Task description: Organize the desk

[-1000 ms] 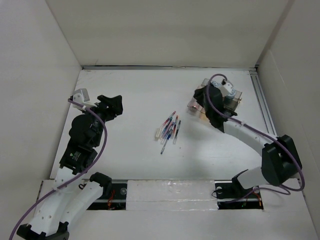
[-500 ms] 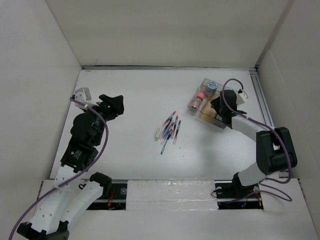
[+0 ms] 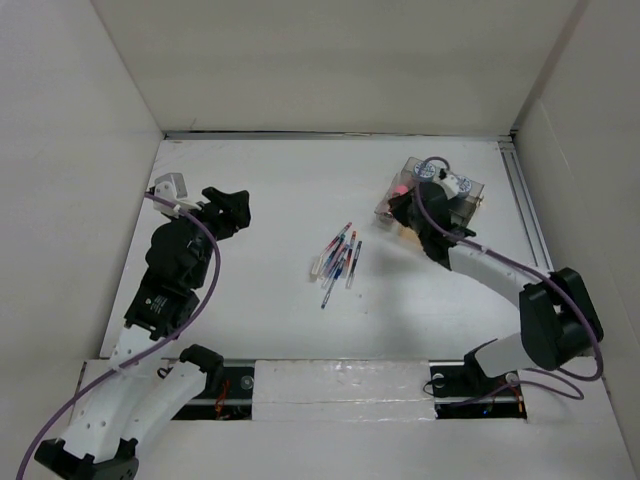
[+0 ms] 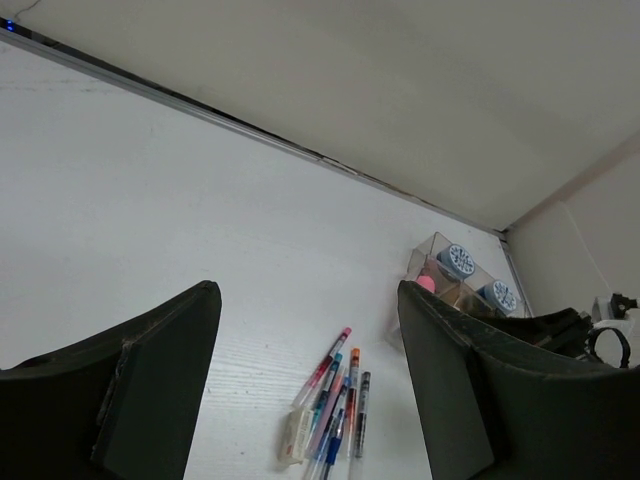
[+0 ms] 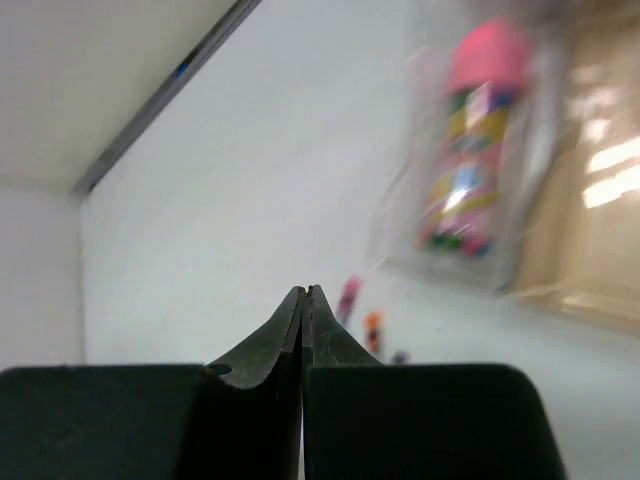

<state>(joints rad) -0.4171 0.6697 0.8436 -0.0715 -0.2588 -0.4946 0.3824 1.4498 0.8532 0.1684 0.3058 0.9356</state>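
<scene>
Worktop (image 3: 270, 190) is taking up most of the top view, plain white and matte, boxed in by white walls (image 3: 330, 60), with a metal rail (image 3: 528, 228) running down its right side. A little bunch of pens (image 3: 338, 262) is lying loose near the middle of the frame, all fanned roughly the same way and touching each other. A clear plastic box (image 4: 452, 272) is sitting toward the upper right, well apart from the pens.

The left claw (image 3: 232, 205) is hovering over the left part of the worktop. In its wrist view the fingers (image 4: 150, 390) are spreading wide apart with nothing between them, and the pens and box are showing up past them.

The right arm is reaching up to the box, and the right claw (image 5: 303, 295) is pressing its two fingers flat together, gripping nothing. Its wrist view is coming out pretty blurry, but a pink-capped tube (image 5: 470, 150) is lying inside one compartment of the box at upper right, just beyond the fingertips. A couple of the pen tips are peeking out right above the claw in that view. Whether the claw is touching the box, can't tell.
</scene>
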